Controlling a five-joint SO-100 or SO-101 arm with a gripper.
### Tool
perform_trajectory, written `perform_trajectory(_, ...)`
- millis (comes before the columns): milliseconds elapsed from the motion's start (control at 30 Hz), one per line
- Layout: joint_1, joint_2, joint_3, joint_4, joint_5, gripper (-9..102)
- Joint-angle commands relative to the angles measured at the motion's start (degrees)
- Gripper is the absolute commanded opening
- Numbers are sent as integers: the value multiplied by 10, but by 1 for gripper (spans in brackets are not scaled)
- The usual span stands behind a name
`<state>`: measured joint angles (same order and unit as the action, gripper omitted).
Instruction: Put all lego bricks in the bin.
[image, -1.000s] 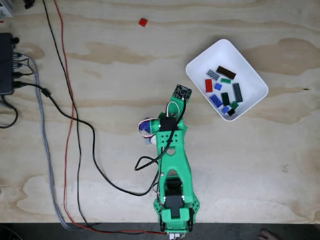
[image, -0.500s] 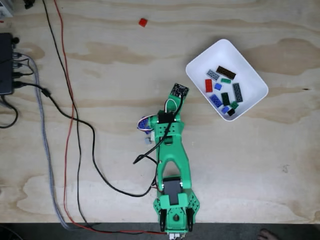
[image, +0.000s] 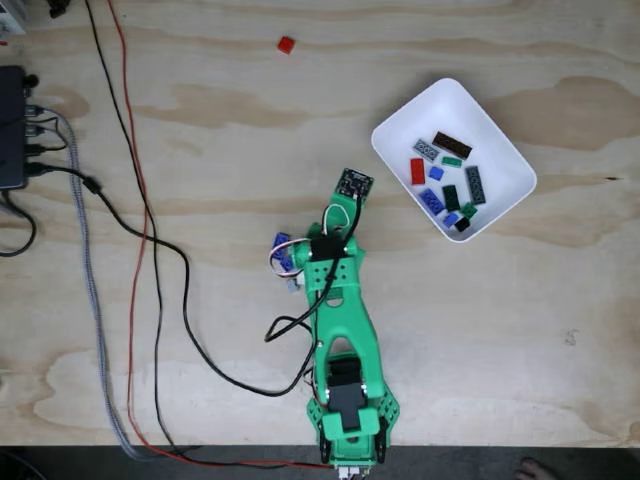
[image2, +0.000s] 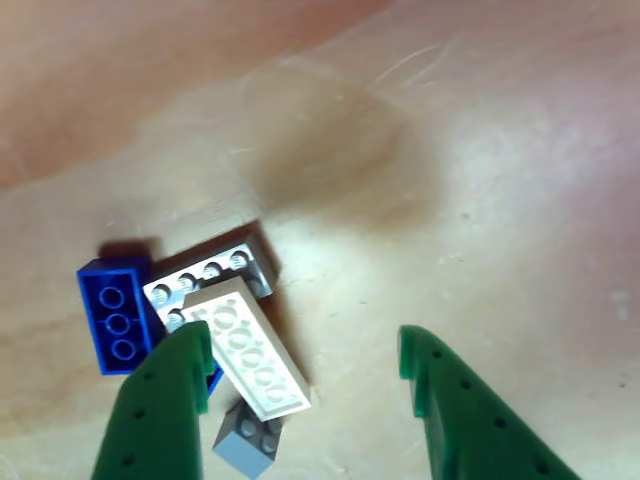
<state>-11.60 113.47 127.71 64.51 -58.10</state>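
Plywood table (image: 220, 140): open claw (image2: 305, 360) over lego bricks (image2: 245, 345).

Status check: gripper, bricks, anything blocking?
Gripper open, empty, above a brick cluster on the table. Bin already holds about ten bricks. One red brick sits far off near the table's top edge. Nothing blocking the pick.

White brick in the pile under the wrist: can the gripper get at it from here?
Probably yes. The gripper is open right above the white brick, which lies on top. But a grey plate, blue brick and small grey brick crowd it.
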Motion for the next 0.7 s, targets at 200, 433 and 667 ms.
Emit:
perform_trajectory(200, -67, -69, -20, -63, 1, 22)
perform_trajectory(433, -68, -113, -19, -85, -20, 24)
perform_trajectory(667, -59, -132, -20, -105, -44, 21)
